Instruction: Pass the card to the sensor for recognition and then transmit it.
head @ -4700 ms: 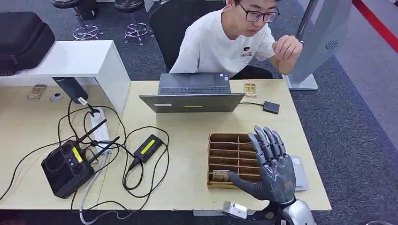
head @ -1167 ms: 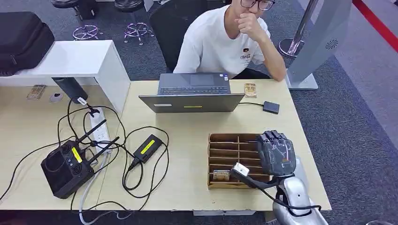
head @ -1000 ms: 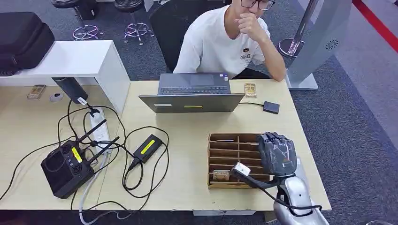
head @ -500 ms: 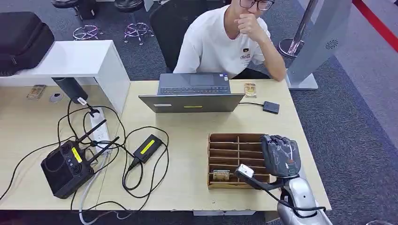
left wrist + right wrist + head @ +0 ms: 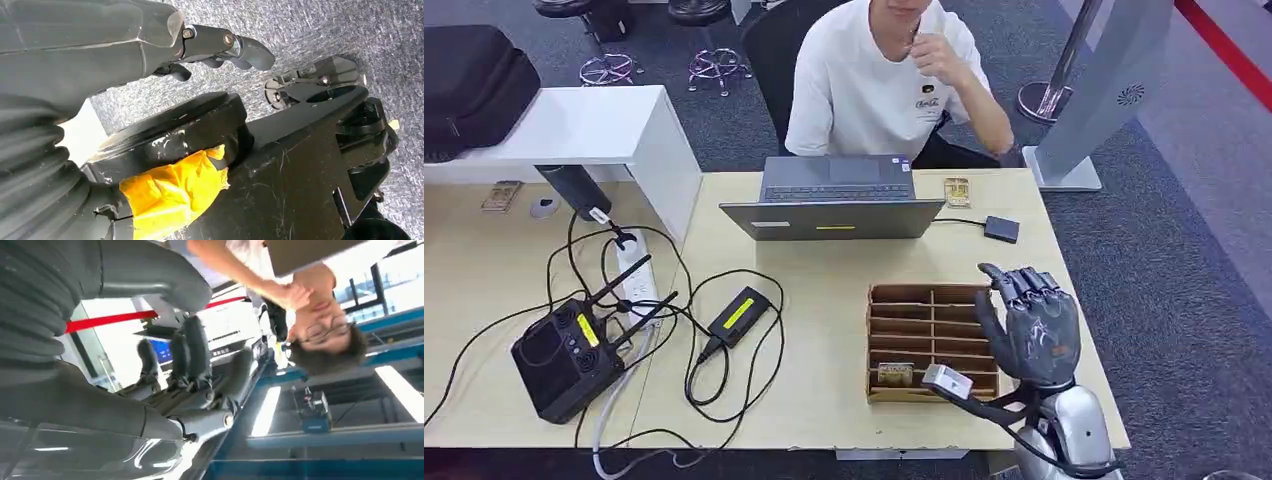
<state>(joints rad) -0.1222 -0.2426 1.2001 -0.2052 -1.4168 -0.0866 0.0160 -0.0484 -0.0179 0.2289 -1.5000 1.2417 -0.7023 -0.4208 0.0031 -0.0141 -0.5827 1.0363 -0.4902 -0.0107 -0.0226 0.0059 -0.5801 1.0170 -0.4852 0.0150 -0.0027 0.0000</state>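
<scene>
- Right hand (image 5: 1034, 330): lower right of the head view, raised over the right edge of the wooden slotted box (image 5: 929, 342). Fingers (image 5: 1022, 283) are apart and point up-frame; nothing sits between them.
- Card (image 5: 894, 374): lies in the lowest left slot of the wooden slotted box, lower centre of the frame, left of the right hand and apart from its fingers.
- Sensor (image 5: 1002, 229): small dark pad on the table (image 5: 824, 400), upper right of the box, cabled toward the laptop (image 5: 834, 205).
- Left hand (image 5: 220, 47): in the left wrist view, fingers loosely curled over grey carpet, holding nothing.
- Person (image 5: 884, 75): seated behind the laptop, top centre.
</scene>
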